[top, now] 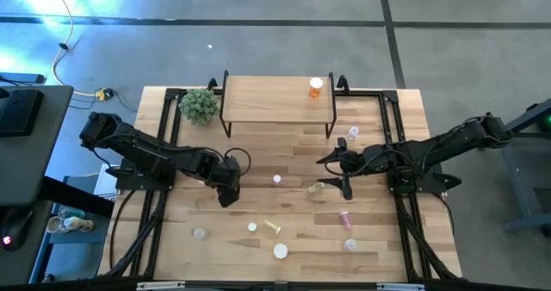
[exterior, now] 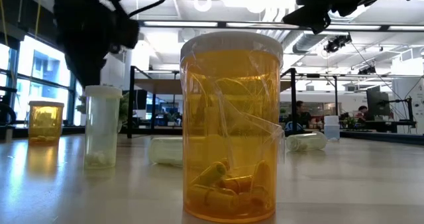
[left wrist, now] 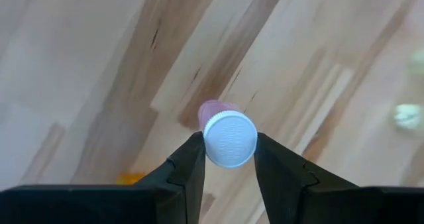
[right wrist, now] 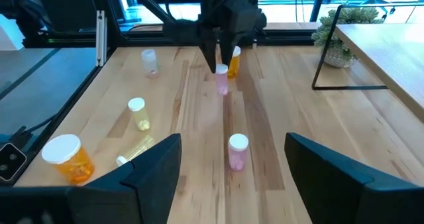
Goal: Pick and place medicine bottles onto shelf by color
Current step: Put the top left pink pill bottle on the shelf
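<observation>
My left gripper [top: 228, 194] points down over the table's left middle, shut on a pink medicine bottle [right wrist: 222, 82] with a white cap [left wrist: 230, 139]. My right gripper [right wrist: 232, 168] hovers open over the right middle, pointing left, with nothing between its fingers. Beyond it another pink bottle [right wrist: 237, 151] stands on its base on the table. The shelf [top: 275, 102] stands on its black legs at the far edge. One orange bottle [top: 316, 86] stands on its right end. Several more bottles stand or lie loose on the table's near half, one of them yellow-green [top: 316, 188]. My left gripper pinches the pink bottle at its white cap [left wrist: 211, 147], one finger [left wrist: 192, 159] on each side of the cap's round rim. The fingers come from above, pointing down. The bottle hangs below them, slightly tilted; whether its base is clear of the table I cannot tell.
A small green plant [top: 200, 106] sits left of the shelf. A big orange bottle [exterior: 232, 124] stands close to the near edge. A yellow bottle [top: 272, 227] lies on its side near the front. Black frame rails [top: 164, 127] run along both table sides.
</observation>
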Tool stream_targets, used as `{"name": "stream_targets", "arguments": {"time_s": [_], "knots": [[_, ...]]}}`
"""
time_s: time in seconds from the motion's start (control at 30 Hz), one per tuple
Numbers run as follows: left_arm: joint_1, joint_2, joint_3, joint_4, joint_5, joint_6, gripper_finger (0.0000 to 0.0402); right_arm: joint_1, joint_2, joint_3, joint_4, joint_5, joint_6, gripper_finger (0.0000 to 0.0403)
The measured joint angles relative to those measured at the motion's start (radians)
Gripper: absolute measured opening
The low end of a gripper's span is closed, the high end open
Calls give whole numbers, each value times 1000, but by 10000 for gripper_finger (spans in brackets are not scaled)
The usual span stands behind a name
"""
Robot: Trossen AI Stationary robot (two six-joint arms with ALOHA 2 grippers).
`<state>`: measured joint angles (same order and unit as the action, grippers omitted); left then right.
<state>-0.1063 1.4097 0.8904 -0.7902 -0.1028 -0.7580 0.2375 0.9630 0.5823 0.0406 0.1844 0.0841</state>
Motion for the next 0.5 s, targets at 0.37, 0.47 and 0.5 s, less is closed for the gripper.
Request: {"name": "stream_targets", "arguments": {"time_s": [0.37, 0.47, 0.5], "knots": [[183, -1, 222, -105, 12, 277, 108, 0, 1, -2, -10, 5, 98, 261], [257, -1, 303, -142, 13, 351, 109, 0, 1, -8, -33, 53, 135, 261], [285, -1, 333, -158, 12, 368, 109, 0, 1, -8, -39, 75, 150, 261]]}}
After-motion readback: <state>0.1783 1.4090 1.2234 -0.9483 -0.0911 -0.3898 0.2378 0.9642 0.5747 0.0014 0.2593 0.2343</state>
